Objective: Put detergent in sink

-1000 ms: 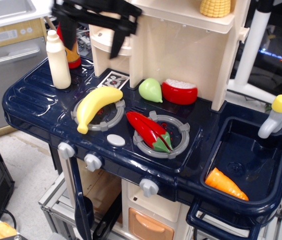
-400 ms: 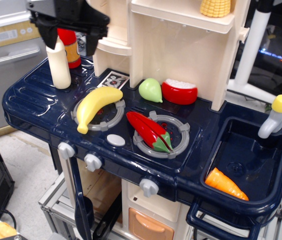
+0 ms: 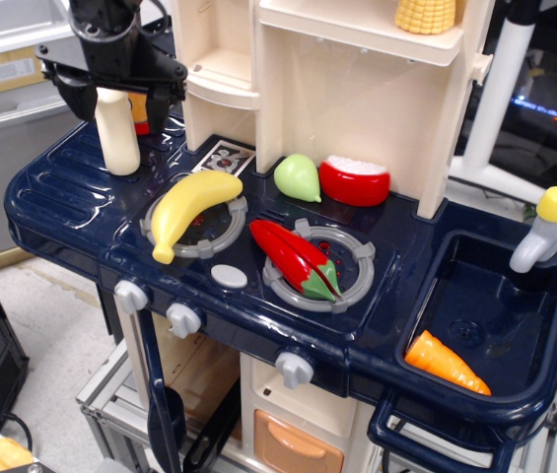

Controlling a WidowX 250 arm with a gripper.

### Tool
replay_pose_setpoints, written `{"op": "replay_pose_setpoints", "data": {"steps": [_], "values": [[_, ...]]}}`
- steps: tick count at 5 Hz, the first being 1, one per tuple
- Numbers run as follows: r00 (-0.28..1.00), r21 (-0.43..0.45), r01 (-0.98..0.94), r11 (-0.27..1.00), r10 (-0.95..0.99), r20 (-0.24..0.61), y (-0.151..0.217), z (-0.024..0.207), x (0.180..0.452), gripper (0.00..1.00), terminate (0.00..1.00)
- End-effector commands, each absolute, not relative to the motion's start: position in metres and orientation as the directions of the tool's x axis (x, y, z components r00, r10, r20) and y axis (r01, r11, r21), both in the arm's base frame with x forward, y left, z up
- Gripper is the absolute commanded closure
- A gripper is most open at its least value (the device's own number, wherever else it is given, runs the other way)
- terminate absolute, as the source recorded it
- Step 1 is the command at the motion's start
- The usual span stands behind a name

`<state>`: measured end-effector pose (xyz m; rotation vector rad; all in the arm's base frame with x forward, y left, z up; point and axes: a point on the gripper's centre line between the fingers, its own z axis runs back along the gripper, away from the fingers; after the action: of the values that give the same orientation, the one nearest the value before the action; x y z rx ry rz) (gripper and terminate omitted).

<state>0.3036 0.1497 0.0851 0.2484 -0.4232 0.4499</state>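
Note:
The detergent (image 3: 118, 138) is a cream-white bottle standing upright at the back left of the dark navy counter. My black gripper (image 3: 117, 99) has come down over its top. The two fingers stand wide apart, one on each side of the bottle's neck, with a gap to the bottle only on the right side. The gripper is open and holds nothing. The bottle's cap is hidden behind the gripper. The sink (image 3: 490, 281) is the deep navy basin at the far right, with a grey faucet (image 3: 542, 233) topped by a yellow knob.
An orange carrot (image 3: 446, 363) lies in the sink's front. A banana (image 3: 187, 210) and a red pepper (image 3: 293, 258) lie on the burner rings. A green pear (image 3: 298, 177) and a red-and-white food piece (image 3: 354, 180) sit by the cream back wall. A red bottle (image 3: 142, 124) shows behind the detergent.
The gripper has moved left and down from above the counter's back onto the detergent's top. The bottle and everything else have stayed in place.

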Motion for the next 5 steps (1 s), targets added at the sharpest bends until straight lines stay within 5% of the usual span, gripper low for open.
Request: {"op": "replay_pose_setpoints", "data": {"steps": [1, 3, 4, 5], "values": [[0.789, 0.175, -0.474, 0.863, 0.327, 0.520, 0.170, 0.092, 0.309, 0.00, 0.00], [0.727, 0.146, -0.528, 0.837, 0.356, 0.586, 0.195, 0.089, 0.316, 0.00, 0.00], [0.674, 0.111, -0.580, 0.807, 0.400, 0.621, 0.191, 0.088, 0.323, 1.00, 0.00], [0.650, 0.105, -0.620, 0.778, 0.434, 0.625, 0.175, 0.095, 0.320, 1.00, 0.00]]}}
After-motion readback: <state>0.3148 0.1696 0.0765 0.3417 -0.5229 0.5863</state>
